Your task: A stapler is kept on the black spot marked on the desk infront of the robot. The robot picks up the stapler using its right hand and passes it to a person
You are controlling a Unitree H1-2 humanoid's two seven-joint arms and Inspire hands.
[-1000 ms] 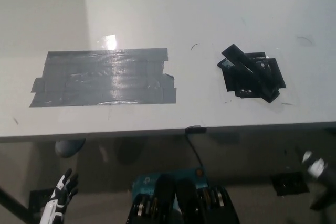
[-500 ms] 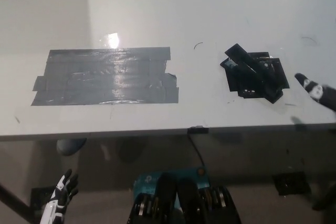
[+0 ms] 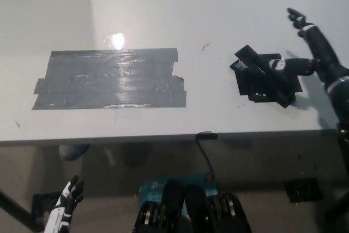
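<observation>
Since half a second ago the black right hand [image 3: 311, 53] has come in from the desk's right edge and now reaches in over the desk [image 3: 163, 15], its fingers [image 3: 297, 17] spread apart and holding nothing. One finger stretches toward the far side, while another, lower one points left across the right end of the stapler [image 3: 262, 69]; whether it touches is hard to tell.

The stapler lies on the black spot [image 3: 270, 83], a patch of dark tape near the desk's right end and closer to the front edge than the back. The stapler lies slantwise, one end toward the back and the other toward the front right. Black on black, its outline is hard to separate from the tape.

A larger grey tape patch [image 3: 109, 79] sits well apart, toward the desk's left end. The white left hand [image 3: 65, 208] hangs below the front edge at the lower left, idle, fingers apart.

The step in hand looks like the reach, with the grasp not yet made. The next move probably calls for lowering the hand, straddling the stapler's body across its narrow width and closing firmly before lifting. No person is in view to receive it.
</observation>
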